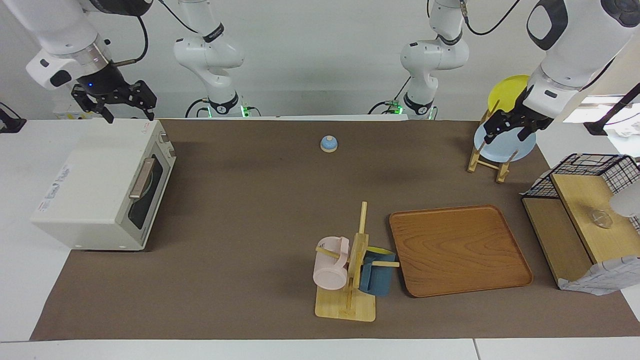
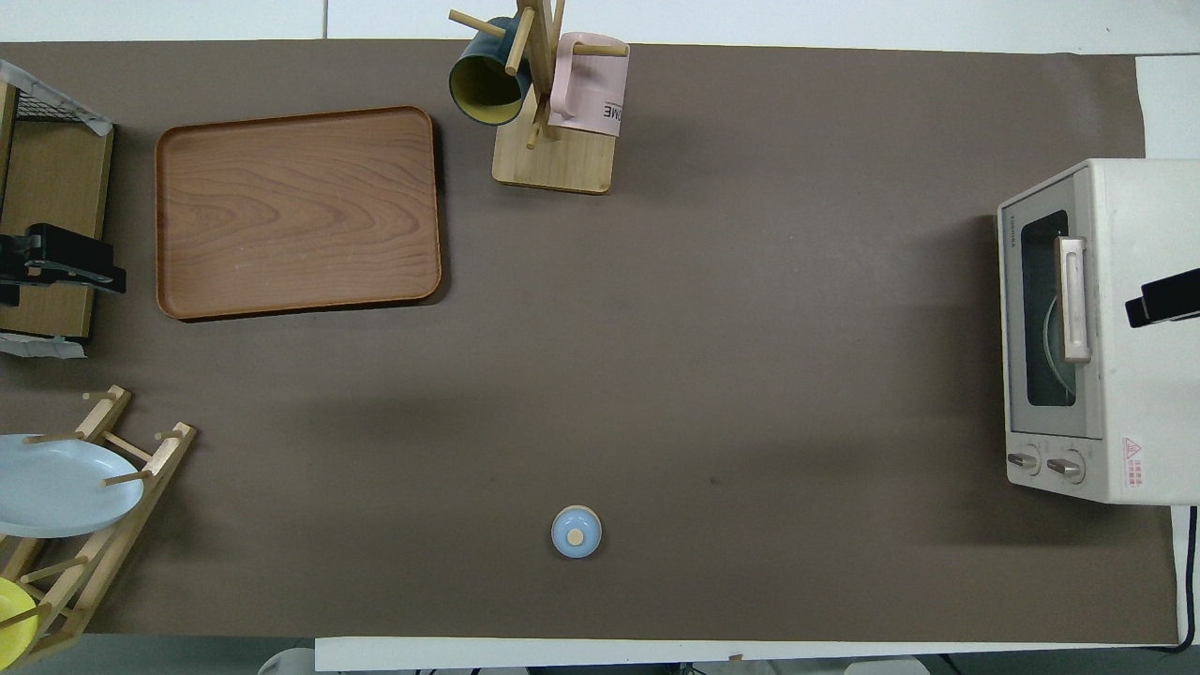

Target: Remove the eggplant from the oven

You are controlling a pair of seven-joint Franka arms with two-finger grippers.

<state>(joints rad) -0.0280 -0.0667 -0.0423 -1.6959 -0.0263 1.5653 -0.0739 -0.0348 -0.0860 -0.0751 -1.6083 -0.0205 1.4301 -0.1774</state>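
The white oven (image 1: 95, 195) stands at the right arm's end of the table, also in the overhead view (image 2: 1097, 328). Its dark glass door (image 1: 146, 192) is shut, bar handle (image 2: 1073, 298) up. The eggplant is hidden; only a pale curved rim shows through the glass. My right gripper (image 1: 127, 112) hangs open and empty over the oven's top at the end nearer the robots; it also shows in the overhead view (image 2: 1162, 298). My left gripper (image 1: 505, 136) waits open and empty in the air by the plate rack.
A wooden plate rack (image 1: 487, 160) holds a pale blue plate (image 2: 56, 483) and a yellow plate (image 1: 507, 92). A wooden tray (image 1: 457, 250), a mug tree (image 1: 350, 280) with a pink mug and a blue mug, a small blue bell (image 1: 328, 144) and a wire-and-wood shelf (image 1: 585, 220) stand on the brown mat.
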